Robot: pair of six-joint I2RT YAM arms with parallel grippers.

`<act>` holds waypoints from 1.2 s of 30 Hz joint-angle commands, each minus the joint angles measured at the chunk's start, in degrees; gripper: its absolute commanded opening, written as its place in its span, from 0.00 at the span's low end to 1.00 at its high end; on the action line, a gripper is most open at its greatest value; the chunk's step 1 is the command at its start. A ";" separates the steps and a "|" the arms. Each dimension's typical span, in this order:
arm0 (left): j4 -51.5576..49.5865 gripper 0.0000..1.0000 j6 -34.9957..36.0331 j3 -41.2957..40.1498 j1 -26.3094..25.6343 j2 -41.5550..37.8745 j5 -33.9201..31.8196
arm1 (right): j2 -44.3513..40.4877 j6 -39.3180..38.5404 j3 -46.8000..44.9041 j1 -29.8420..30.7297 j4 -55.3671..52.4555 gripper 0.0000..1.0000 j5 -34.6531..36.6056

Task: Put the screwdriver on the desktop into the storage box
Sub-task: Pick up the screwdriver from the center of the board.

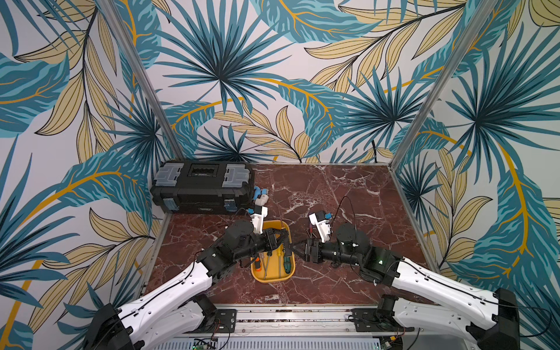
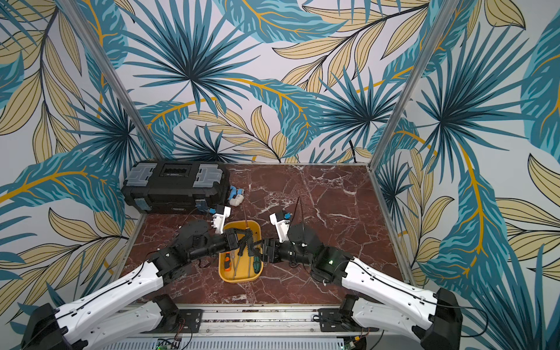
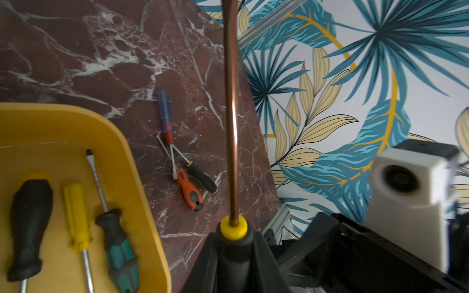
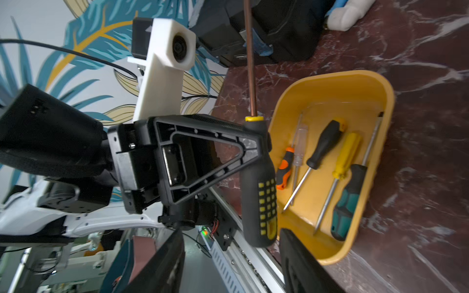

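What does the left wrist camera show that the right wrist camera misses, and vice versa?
Only left wrist: three screwdrivers lying on the desktop: a blue-handled one, an orange-and-black one, a black one.
Only right wrist: the held screwdriver's whole black-and-yellow handle, an orange-handled screwdriver and a clear-handled screwdriver in the storage box, the black toolbox.
Both: the storage box, its black-handled, yellow-handled and green-handled screwdrivers, the left gripper clamping the held screwdriver, its copper shaft.

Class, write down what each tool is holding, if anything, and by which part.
Left tool: the long screwdriver, gripped on its black handle at the shaft end. Right tool: open, holding nothing.
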 commanded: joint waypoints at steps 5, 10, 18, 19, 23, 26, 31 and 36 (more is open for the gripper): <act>-5.60 0.00 2.25 3.13 0.10 0.27 -2.33 | 7.18 -7.67 7.23 5.52 -15.85 0.70 12.87; -4.96 0.00 1.77 3.04 0.10 0.24 -1.51 | 12.59 -8.75 10.77 8.21 -15.95 0.70 14.17; -3.94 0.00 0.82 2.29 0.04 0.12 -0.84 | 19.30 -8.90 14.36 9.20 -16.19 0.61 16.22; -3.97 0.00 0.81 2.30 0.09 0.06 -0.77 | 19.84 -8.89 14.58 9.20 -16.35 0.60 16.88; -3.82 0.00 0.73 2.07 0.04 -0.06 -0.33 | 21.50 -8.93 15.28 9.20 -16.39 0.52 17.37; -3.90 0.00 0.85 1.99 0.04 -0.12 -0.33 | 21.96 -8.91 15.49 9.16 -16.39 0.38 17.40; -4.05 0.00 1.01 1.80 0.08 -0.10 -0.29 | 21.83 -8.66 15.27 9.20 -16.66 0.09 17.47; -3.90 0.29 1.03 1.71 0.04 -0.39 -0.52 | 20.24 -8.10 13.99 9.16 -15.80 0.00 16.87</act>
